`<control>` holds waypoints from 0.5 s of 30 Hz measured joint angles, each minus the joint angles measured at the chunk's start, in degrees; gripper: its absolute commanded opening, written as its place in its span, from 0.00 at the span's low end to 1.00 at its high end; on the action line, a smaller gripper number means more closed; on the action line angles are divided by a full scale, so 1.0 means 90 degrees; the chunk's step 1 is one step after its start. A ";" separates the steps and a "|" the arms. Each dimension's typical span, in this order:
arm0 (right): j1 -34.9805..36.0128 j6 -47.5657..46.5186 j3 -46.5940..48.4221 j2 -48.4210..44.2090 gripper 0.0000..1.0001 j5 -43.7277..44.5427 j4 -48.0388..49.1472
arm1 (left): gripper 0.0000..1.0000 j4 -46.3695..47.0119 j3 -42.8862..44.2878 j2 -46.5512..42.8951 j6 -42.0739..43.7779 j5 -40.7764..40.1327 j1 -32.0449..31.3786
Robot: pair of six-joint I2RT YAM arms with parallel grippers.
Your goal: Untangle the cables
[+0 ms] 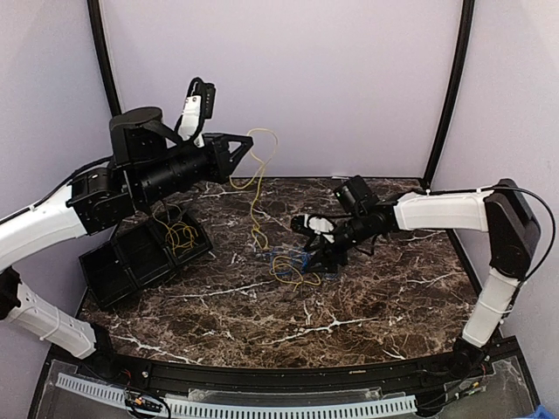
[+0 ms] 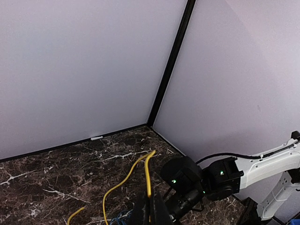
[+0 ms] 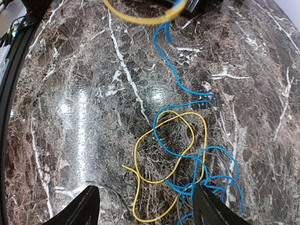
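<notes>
The cables form a tangle of thin yellow and blue wires (image 1: pixel 291 264) in the middle of the marble table. One yellow cable (image 1: pixel 256 188) rises from the tangle to my left gripper (image 1: pixel 247 142), which is raised high and shut on it. In the left wrist view the fingertips (image 2: pixel 146 212) pinch that yellow cable (image 2: pixel 148 176) at the bottom edge. My right gripper (image 1: pixel 316 255) hovers low over the tangle, open. In the right wrist view, the yellow loop (image 3: pixel 140 140) and blue strands (image 3: pixel 185 89) lie between and ahead of its spread fingers (image 3: pixel 89 206); nothing is gripped.
A black compartment tray (image 1: pixel 118 266) sits tilted at the left of the table, with more yellow wire (image 1: pixel 179 234) in it. Purple walls with black corner posts (image 1: pixel 447 96) enclose the back. The right arm (image 2: pixel 211 178) shows in the left wrist view.
</notes>
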 measured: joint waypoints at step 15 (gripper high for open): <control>0.0287 0.0100 0.1639 0.1836 0.76 0.0068 0.0772 | 0.00 0.0017 -0.0056 -0.0896 -0.0158 -0.0367 0.0000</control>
